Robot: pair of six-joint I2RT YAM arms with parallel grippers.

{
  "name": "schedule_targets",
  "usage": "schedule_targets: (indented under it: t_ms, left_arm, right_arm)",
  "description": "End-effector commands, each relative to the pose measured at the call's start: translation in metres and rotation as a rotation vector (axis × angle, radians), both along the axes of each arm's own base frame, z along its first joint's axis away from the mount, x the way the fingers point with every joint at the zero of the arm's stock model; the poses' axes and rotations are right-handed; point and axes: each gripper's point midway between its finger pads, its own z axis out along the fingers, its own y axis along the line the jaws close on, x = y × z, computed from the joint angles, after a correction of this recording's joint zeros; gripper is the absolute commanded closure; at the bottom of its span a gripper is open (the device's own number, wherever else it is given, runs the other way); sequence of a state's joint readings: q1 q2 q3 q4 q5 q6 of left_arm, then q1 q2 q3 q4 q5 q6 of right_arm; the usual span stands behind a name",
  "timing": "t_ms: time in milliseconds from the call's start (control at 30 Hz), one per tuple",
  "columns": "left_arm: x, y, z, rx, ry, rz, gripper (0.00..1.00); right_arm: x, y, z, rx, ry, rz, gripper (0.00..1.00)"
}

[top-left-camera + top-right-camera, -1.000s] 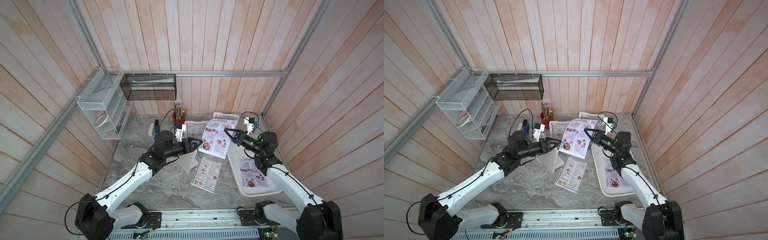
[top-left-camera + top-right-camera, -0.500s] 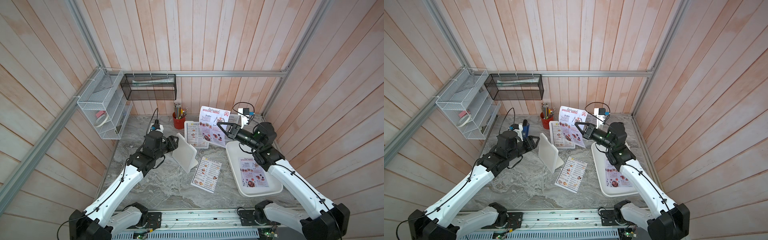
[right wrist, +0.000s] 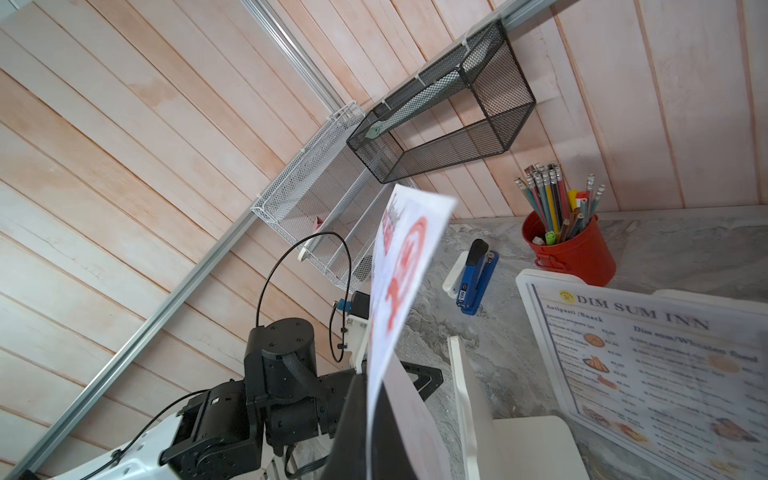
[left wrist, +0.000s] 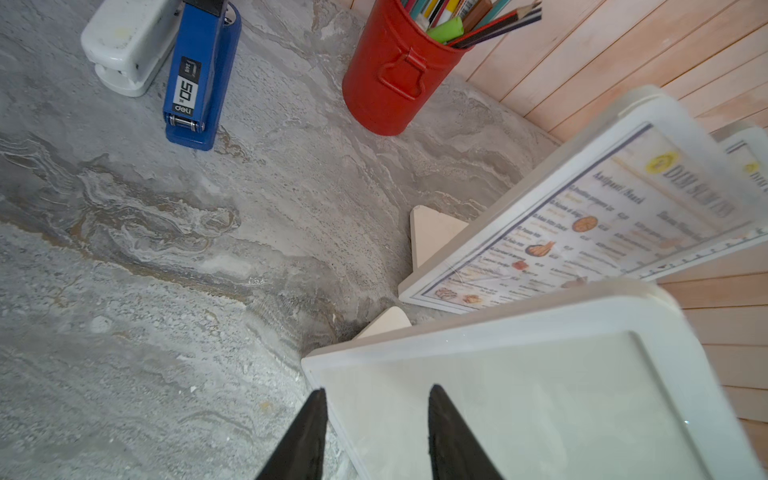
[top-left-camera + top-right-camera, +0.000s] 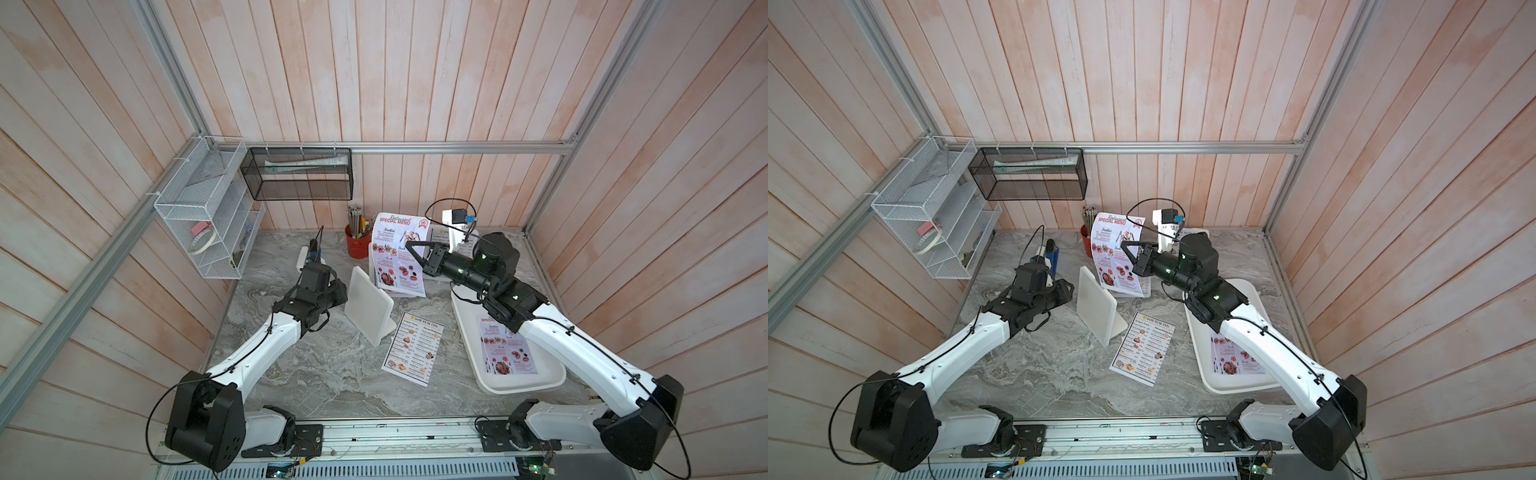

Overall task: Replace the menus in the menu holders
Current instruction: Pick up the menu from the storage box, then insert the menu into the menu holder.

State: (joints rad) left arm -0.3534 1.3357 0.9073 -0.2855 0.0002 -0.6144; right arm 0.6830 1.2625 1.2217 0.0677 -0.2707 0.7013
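Observation:
My right gripper (image 5: 409, 246) (image 3: 370, 399) is shut on a lilac SPECIAL MENU sheet (image 5: 395, 253) (image 5: 1115, 253) (image 3: 399, 270), held upright over a menu holder (image 5: 409, 293) (image 4: 582, 216) (image 3: 648, 361) with a DIM SUM INN menu in it. An empty holder (image 5: 368, 305) (image 5: 1096, 305) (image 4: 519, 395) stands just in front. My left gripper (image 5: 338, 291) (image 4: 377, 388) is open at that holder's side edge. A third holder (image 5: 440, 233) (image 4: 748, 166) is mostly hidden at the back. One DIM SUM INN sheet (image 5: 413, 347) (image 5: 1142, 349) lies flat on the table.
A white tray (image 5: 519, 384) (image 5: 1241, 386) at the right holds SPECIAL MENU sheets (image 5: 505, 349), under my right arm. A red pencil cup (image 5: 357, 245) (image 4: 390, 70), a blue stapler (image 4: 199, 79) and a white punch (image 4: 124, 41) stand at the back. Wire racks (image 5: 208, 216) hang on the wall.
My right gripper lifted the lilac sheet and turned it upright over the filled holder. My left arm drew back from the empty holder to its side edge, and its jaws narrowed.

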Motion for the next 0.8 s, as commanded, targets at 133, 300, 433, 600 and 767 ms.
schedule_targets:
  t_ms: [133, 300, 433, 600, 767]
  left_arm:
    - [0.032, -0.014, 0.015, 0.009, -0.081, -0.048, 0.58]
    - [0.041, -0.019, 0.010, 0.009, -0.083, -0.063, 0.58]
    - [0.039, -0.015, 0.008, 0.020, -0.068, -0.043, 0.57]
    - [0.029, -0.002, 0.011, 0.056, -0.061, -0.006, 0.56]
    - [0.018, 0.007, 0.015, 0.067, -0.060, 0.018, 0.56]
  right_arm:
    - [0.006, -0.004, 0.015, -0.030, -0.036, -0.079, 0.98]
    - [0.009, -0.001, 0.011, -0.034, -0.019, -0.081, 0.98]
    - [0.009, 0.001, 0.010, -0.030, -0.009, -0.078, 0.98]
    - [0.007, 0.003, 0.007, -0.023, 0.008, -0.060, 0.98]
    - [0.004, 0.003, 0.004, -0.018, 0.022, -0.050, 0.98]
